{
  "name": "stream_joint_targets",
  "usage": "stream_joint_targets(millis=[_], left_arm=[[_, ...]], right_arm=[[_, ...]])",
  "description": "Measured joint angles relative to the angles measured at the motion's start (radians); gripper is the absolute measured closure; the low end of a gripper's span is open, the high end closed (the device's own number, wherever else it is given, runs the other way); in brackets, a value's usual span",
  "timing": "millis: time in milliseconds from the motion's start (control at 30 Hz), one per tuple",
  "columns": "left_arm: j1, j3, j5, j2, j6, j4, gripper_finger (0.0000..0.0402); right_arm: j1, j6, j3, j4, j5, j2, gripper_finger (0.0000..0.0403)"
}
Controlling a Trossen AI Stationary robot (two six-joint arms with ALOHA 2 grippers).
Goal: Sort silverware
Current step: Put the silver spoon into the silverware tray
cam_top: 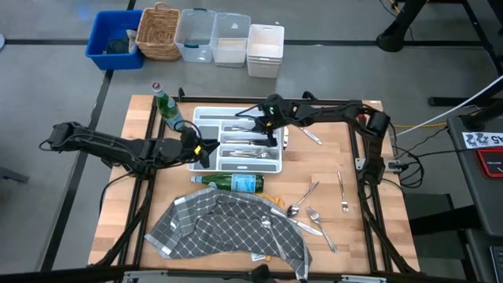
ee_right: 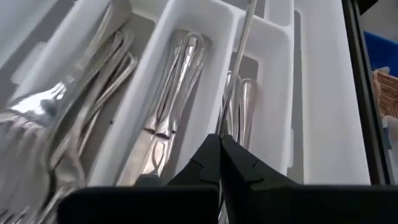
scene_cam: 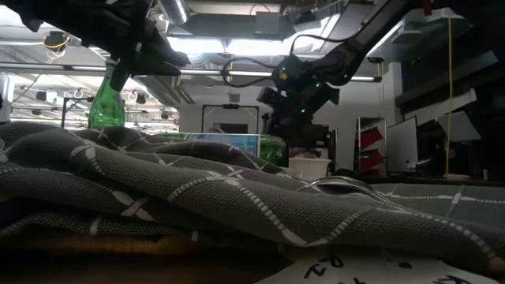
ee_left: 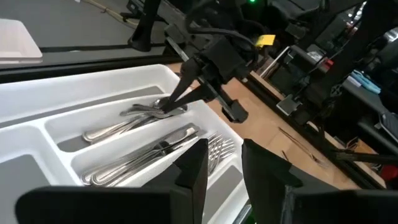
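The white compartmented tray [cam_top: 206, 116] stands mid-table with several pieces of silverware [cam_top: 245, 153] lying in its slots. My right gripper [cam_top: 255, 118] is over the tray's far part, shut on a slim silver piece [ee_right: 241, 56]; it also shows in the left wrist view [ee_left: 183, 96]. My left gripper [ee_left: 224, 168] is open at the tray's left end [cam_top: 206, 151]; whether it touches the tray, I cannot tell. Loose silverware [cam_top: 343, 191] lies on the table at the right, and some [cam_top: 302, 224] by the cloth. My right gripper pinches the slim silver piece between its two fingertips near one end [ee_right: 225, 127]; which end, I cannot tell. The fingers slant down from the table's right side. The piece runs on past the fingers, along a tray slot [ee_right: 249, 31] that holds other pieces.
A green bottle [cam_top: 165, 106] stands at the tray's far left corner. Another green bottle [cam_top: 232, 183] lies just in front of the tray. A grey checked cloth [cam_top: 228, 228] covers the near table. Bins and a basket [cam_top: 157, 33] stand beyond the far edge.
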Motion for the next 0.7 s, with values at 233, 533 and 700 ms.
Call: stream_joint_targets(millis=[233,533,700], left_arm=[[0.0,0.0,0.0,0.004,0.001,0.003,0.0315],[0.0,0.0,0.0,0.004,0.009,0.003,0.0315],[0.0,0.0,0.0,0.004,0.009,0.002,0.0315]], right_arm=[[0.001,-0.051,0.026,0.002,0.081,0.057,0.04],[0.001,-0.051,0.026,0.008,0.166,0.074,0.04],[0.001,-0.051,0.026,0.019,0.192,0.074,0.0397]])
